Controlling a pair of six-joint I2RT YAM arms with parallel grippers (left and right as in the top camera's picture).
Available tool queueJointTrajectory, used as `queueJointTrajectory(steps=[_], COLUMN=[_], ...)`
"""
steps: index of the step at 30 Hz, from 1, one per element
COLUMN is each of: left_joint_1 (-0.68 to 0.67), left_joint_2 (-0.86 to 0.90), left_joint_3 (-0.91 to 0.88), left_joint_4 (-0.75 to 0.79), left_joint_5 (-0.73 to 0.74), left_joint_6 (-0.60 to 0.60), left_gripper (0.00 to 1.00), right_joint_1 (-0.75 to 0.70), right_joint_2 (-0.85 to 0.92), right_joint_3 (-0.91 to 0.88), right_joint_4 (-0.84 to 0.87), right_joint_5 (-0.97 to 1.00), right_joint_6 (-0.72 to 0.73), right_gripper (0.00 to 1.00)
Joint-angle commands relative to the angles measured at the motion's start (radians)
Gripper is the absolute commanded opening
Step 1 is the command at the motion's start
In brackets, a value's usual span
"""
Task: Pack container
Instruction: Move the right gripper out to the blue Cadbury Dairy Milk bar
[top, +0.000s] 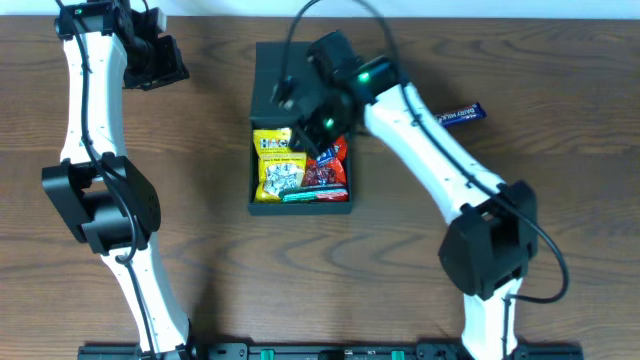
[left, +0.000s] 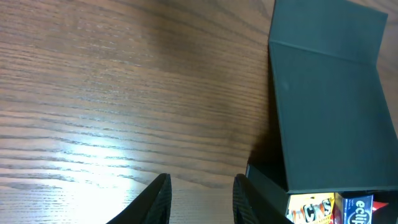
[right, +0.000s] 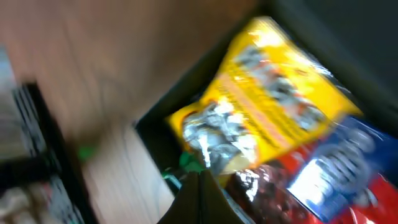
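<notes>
Overhead, right arm (top: 420, 130) reaching over container (top: 270, 80), jaws closed empty, left arm (top: 85, 100) off aside, jaws part-open, empty

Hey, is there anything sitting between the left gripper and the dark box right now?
Nothing visible. Only bare table lies between the left gripper and the box, which sits off to the gripper's side with its lid open.

I see the container (top: 268, 70) is matte teal-black and the table (top: 200, 200) brown wood-grain. There's a yellow packet (top: 278, 165) and a red packet (top: 330, 170).
</notes>
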Motion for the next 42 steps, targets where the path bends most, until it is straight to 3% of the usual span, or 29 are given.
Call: queueJointTrajectory(steps=[1, 4, 11, 14, 16, 17, 19, 27, 29, 30, 31, 32, 33, 42], left_joint_1=[0.0, 0.0, 0.0, 0.0, 0.0, 0.0, 0.0, 0.0, 0.0, 0.0, 0.0, 0.0, 0.0, 0.0], left_joint_2=[0.005, 0.005, 0.005, 0.005, 0.005, 0.005, 0.005, 0.005, 0.005, 0.005, 0.005, 0.005, 0.005, 0.005], left_joint_3=[0.024, 0.024, 0.024, 0.024, 0.024, 0.024, 0.024, 0.024, 0.024, 0.024, 0.024, 0.024, 0.024, 0.024], left_joint_4=[-0.005, -0.005, -0.003, -0.002, -0.002, -0.002, -0.002, 0.0, 0.0, 0.0, 0.0, 0.001, 0.001, 0.001], left_joint_5=[-0.007, -0.007, -0.007, -0.007, -0.007, -0.007, -0.007, -0.007, -0.007, -0.007, -0.007, -0.007, -0.007, -0.007], left_joint_6=[0.006, 0.006, 0.006, 0.006, 0.003, 0.003, 0.003, 0.003, 0.003, 0.003, 0.003, 0.003, 0.003, 0.003], left_gripper=[0.34, 0.34, 0.34, 0.34, 0.34, 0.34, 0.34, 0.34, 0.34, 0.34, 0.34, 0.34, 0.34, 0.35], right_joint_1=[-0.056, -0.107, -0.246, -0.293, -0.318, -0.328, -0.344, -0.382, -0.397, -0.406, -0.412, -0.421, -0.43, -0.54], right_joint_2=[-0.02, -0.02, -0.02, -0.02, -0.02, -0.02, -0.019, -0.01, 0.003, 0.013, 0.024, 0.038, 0.049, 0.173], right_joint_3=[0.013, 0.013, 0.013, 0.013, 0.013, 0.013, 0.012, 0.011, 0.011, 0.011, 0.011, 0.011, 0.011, 0.011], right_joint_4=[0.029, 0.07, 0.093, 0.102, 0.081, 0.08, 0.079, 0.078, 0.08, 0.08, 0.08, 0.08, 0.08, 0.183], right_joint_5=[0.004, 0.127, 0.423, 0.47, 0.473, 0.473, 0.496, 0.742, 0.752, 0.748, 0.745, 0.735, 0.721, 0.486], right_joint_6=[0.271, 0.457, 1.041, 1.291, 1.409, 1.442, 1.488, 1.632, 1.632, 1.631, 1.631, 1.631, 1.631, 1.518], right_gripper=[0.02, 0.02, 0.03, 0.1, 0.3, 0.27, 0.2, 0.24, 0.35, 0.5, 0.77, 0.95, 0.99, 0.99])
